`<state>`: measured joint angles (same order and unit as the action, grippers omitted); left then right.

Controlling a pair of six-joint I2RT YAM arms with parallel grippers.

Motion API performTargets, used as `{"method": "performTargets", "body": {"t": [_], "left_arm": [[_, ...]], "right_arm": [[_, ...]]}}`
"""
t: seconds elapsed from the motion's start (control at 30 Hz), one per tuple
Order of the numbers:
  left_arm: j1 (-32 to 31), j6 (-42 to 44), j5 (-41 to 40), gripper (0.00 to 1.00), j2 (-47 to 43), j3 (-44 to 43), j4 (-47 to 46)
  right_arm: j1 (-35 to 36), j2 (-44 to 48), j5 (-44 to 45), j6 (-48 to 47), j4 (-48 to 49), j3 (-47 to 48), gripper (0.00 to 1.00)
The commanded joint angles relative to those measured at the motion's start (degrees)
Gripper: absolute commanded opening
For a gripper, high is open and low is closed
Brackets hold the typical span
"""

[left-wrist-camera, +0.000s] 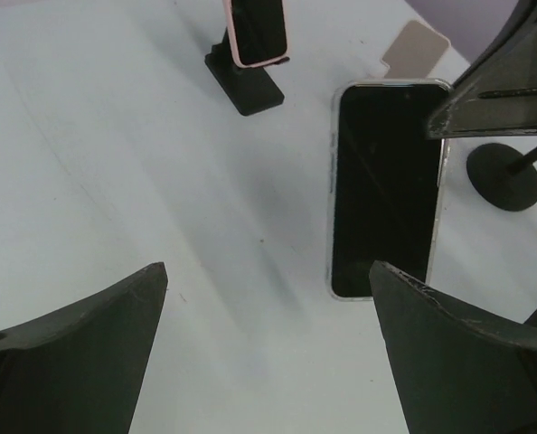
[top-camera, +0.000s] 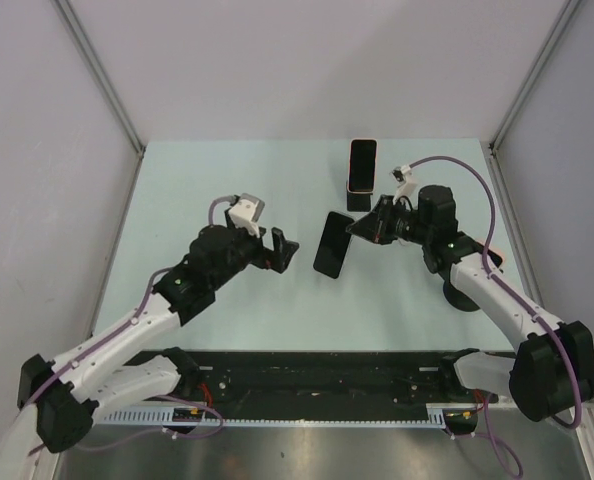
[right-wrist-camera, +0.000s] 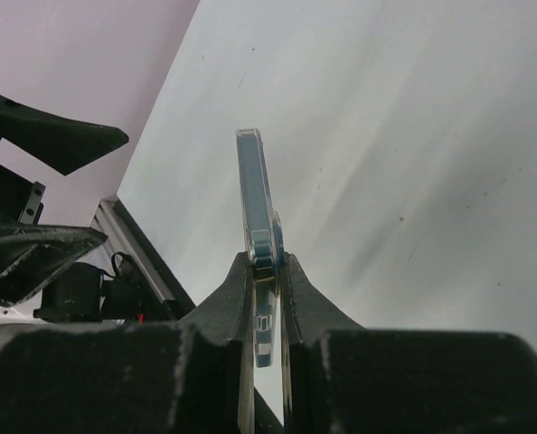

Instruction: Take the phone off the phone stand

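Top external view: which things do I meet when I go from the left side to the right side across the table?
Open left gripper → dark phone, lifted off the table → pink-cased phone on its black stand.

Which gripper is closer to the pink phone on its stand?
Right. The right gripper, holding the other phone, is just in front of the pink phone; the left gripper is farther front-left.

Phone [top-camera: 332,243] shown with black screen and clear, silvery-edged case (bluish when seen edge-on); second phone [top-camera: 362,166] cased in pink, its stand [top-camera: 358,198] black; table [top-camera: 227,180] rendered pale mint; arm links [top-camera: 127,345] finished in white and black
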<state>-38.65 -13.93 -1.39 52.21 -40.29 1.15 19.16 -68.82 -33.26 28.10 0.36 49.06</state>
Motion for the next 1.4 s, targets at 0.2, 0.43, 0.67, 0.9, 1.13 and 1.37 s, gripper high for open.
{"method": "performTargets", "body": {"t": [0.2,0.43,0.67,0.9,1.13,1.37], "left_arm": [[-9.68,-3.99,-9.24,1.00,12.64,-8.83,2.72],[-13.90,-5.40,-9.68,1.00,18.62,-12.61,6.58],[-16.27,-6.46,-10.30,1.00,21.00,-13.85,6.94],[-17.68,-6.46,-9.60,1.00,22.76,-14.90,6.94],[-18.47,-6.37,-12.40,1.00,24.52,-15.08,6.94],[-18.56,-6.37,-14.61,1.00,26.54,-15.34,7.20]], "right_arm": [[2.81,0.00,1.08,3.02,7.11,-0.54,0.00],[3.61,-0.53,2.05,3.19,6.94,-0.81,0.00],[4.22,-1.06,2.32,3.54,7.11,-0.81,0.00],[4.49,-1.06,2.23,3.63,7.20,-0.81,0.00],[4.66,-1.06,1.53,3.90,7.37,-0.81,0.00],[4.75,-1.23,1.44,4.07,7.46,-0.81,0.00]]}}
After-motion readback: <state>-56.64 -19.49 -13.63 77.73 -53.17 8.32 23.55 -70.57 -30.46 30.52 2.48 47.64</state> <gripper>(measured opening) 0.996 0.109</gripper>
